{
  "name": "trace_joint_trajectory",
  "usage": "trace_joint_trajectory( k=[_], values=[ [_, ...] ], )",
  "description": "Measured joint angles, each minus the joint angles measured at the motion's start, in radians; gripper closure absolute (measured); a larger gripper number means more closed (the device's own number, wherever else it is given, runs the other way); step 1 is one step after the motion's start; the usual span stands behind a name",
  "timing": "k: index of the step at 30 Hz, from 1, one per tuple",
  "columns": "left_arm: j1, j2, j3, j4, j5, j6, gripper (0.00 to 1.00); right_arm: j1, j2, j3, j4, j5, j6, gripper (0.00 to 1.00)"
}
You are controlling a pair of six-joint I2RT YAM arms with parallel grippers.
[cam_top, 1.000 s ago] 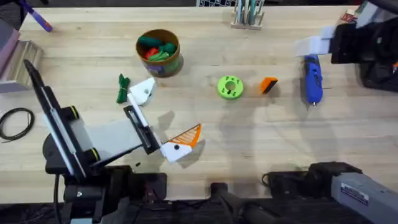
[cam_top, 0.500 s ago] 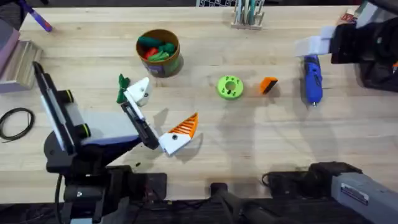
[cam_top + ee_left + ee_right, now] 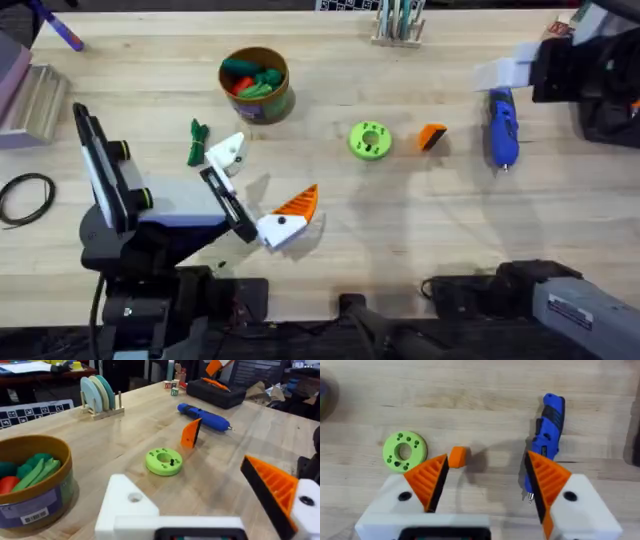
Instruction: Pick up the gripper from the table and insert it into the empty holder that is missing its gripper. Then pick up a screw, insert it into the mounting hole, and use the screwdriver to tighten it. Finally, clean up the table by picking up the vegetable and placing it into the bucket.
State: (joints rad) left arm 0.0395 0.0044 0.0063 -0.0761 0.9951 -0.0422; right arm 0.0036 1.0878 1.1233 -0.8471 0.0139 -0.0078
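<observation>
here, your left gripper (image 3: 252, 192) lies low over the table (image 3: 400, 230) at the lower left, jaws spread wide and holding nothing. one mount carries an orange finger (image 3: 297, 205); the other, the holder (image 3: 228, 152), is bare white, its screw hole visible in the left wrist view. the vegetable (image 3: 196, 142) lies on the wood just beside that bare holder. the bucket (image 3: 256, 84) stands farther back, with toy food in it. the gripper (image 3: 431, 136) rests near the table's middle, just right of a green disc (image 3: 369, 139). the screwdriver (image 3: 501, 125) lies to its right, apart from it, tip toward the arms' bases. your right gripper (image 3: 487, 480) hangs above the orange piece and the screwdriver, its fingers wide apart and empty.
</observation>
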Motion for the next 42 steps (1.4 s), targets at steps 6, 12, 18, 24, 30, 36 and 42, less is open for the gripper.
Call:
trace_joint_trajectory(
  k=[6,12,18,24,30,36,42],
  values=[
    [0.000,0.000,0.000,-0.004,0.056,0.047,0.014,0.000,0.000,0.000,0.000,0.000,0.000,0.068],
    [0.000,0.000,0.000,-0.018,0.123,0.069,0.015,0.000,0.000,0.000,0.000,0.000,0.000,0.067],
    [0.000,0.000,0.000,-0.022,0.153,0.073,0.015,0.000,0.000,0.000,0.000,0.000,0.000,0.067],
    [0.000,0.000,0.000,-0.044,0.172,0.085,0.015,0.000,0.000,0.000,0.000,0.000,0.000,0.068],
    [0.000,0.000,0.001,-0.050,0.198,0.154,0.015,0.000,0.000,0.000,0.000,0.000,0.000,0.068],
    [0.000,0.000,0.001,-0.052,0.210,0.165,0.015,0.000,0.000,0.000,0.000,0.000,0.000,0.067],
    [0.000,0.000,0.001,-0.052,0.213,0.154,0.015,0.000,0.000,0.000,0.000,0.000,0.000,0.068]
  ],
)
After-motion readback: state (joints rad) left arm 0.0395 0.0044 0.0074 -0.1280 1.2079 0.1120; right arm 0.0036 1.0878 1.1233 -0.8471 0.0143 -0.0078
